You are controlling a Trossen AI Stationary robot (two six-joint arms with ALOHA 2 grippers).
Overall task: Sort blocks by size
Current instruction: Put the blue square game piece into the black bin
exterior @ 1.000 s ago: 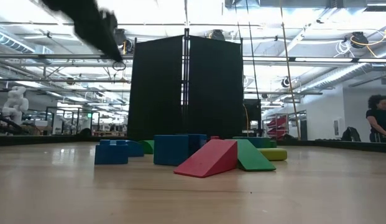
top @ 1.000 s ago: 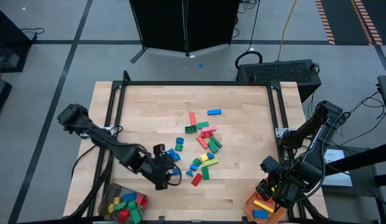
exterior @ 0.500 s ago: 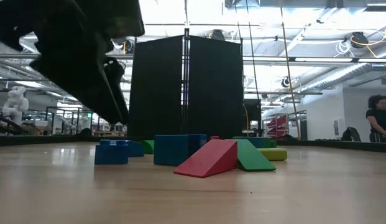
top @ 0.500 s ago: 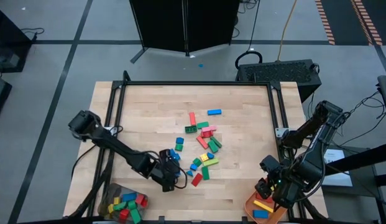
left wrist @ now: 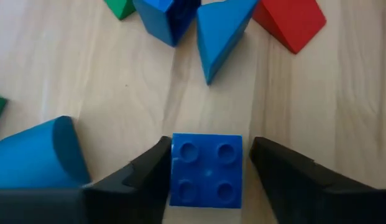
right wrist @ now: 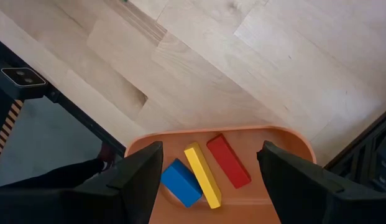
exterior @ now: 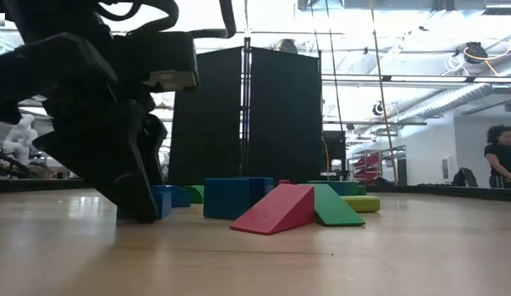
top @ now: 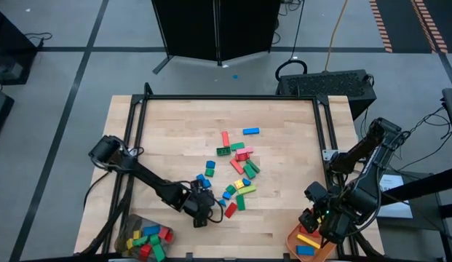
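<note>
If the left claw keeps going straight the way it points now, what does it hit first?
The left claw is open, its fingers either side of a small square blue plastic brick with four studs. It would probably meet that brick first, then the wooden table beneath.

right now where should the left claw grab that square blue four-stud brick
Grip the blue four-stud brick across its two flat side walls, coming straight down from above. It lies studs-up on the table, and the left claw already straddles it with fingers open, one beside each side, so closing there looks best.
</note>
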